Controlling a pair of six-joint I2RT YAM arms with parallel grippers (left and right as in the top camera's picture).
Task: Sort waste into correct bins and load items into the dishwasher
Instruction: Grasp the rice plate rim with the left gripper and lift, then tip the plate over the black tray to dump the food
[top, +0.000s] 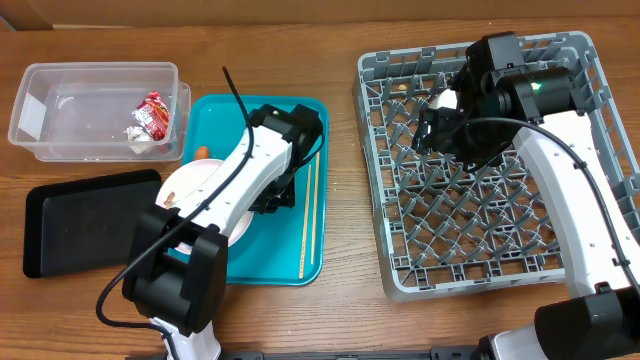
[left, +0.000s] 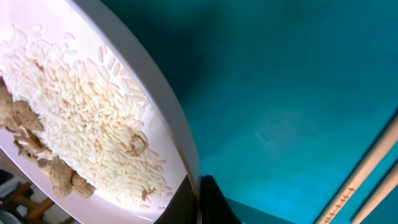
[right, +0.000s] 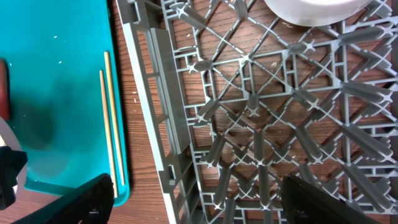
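My left gripper (top: 268, 200) is shut on the rim of a white plate (top: 195, 185) held above the teal tray; its black fingertips (left: 214, 202) pinch the edge. The plate (left: 165, 134) carries rice (left: 81, 106) and nut-like bits (left: 62, 180). A carrot (top: 203, 152) lies by the plate, and two chopsticks (top: 308, 215) rest along the tray's right side. My right gripper (top: 440, 130) hangs open over the grey dish rack (top: 400, 250), with nothing between its fingers (right: 93, 199). A white cup (top: 445, 99) sits in the rack's far part. The clear tub (top: 60, 140) holds a red wrapper (top: 154, 112) and a tissue (top: 138, 138).
A black tray (top: 80, 225) lies at the front left, below the clear tub. The teal tray (top: 290, 265) sits in the middle, a strip of bare wood between it and the rack. My left arm reaches across the teal tray from the front.
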